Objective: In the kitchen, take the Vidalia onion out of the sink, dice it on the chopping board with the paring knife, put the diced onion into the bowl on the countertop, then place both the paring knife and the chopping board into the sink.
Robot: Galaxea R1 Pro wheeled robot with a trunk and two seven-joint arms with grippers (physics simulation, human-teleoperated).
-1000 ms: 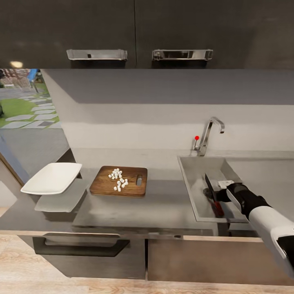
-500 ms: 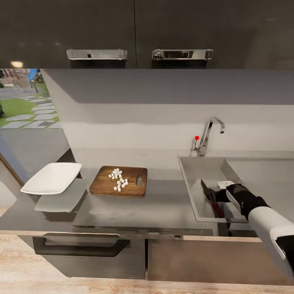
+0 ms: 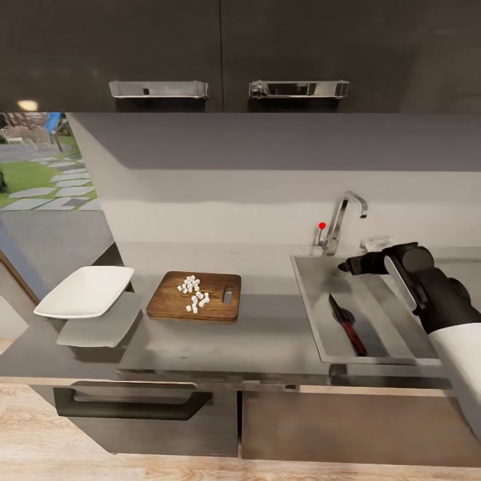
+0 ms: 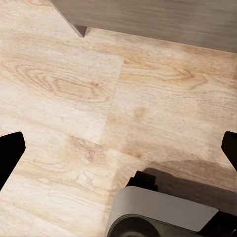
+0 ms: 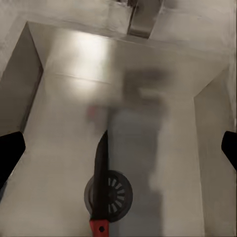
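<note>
inside sink (image 3: 314,314): paring knife (image 3: 347,324) (now released)

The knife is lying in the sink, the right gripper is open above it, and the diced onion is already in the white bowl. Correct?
Not quite. The diced onion lies on the chopping board, not in the bowl, as the head view shows. The paring knife does lie in the sink, under the open right gripper.

Right arm (image 3: 434,300) — black jointed forearm, white upper shell (glossy) — black fingertips (image 5: 10,153)
</note>
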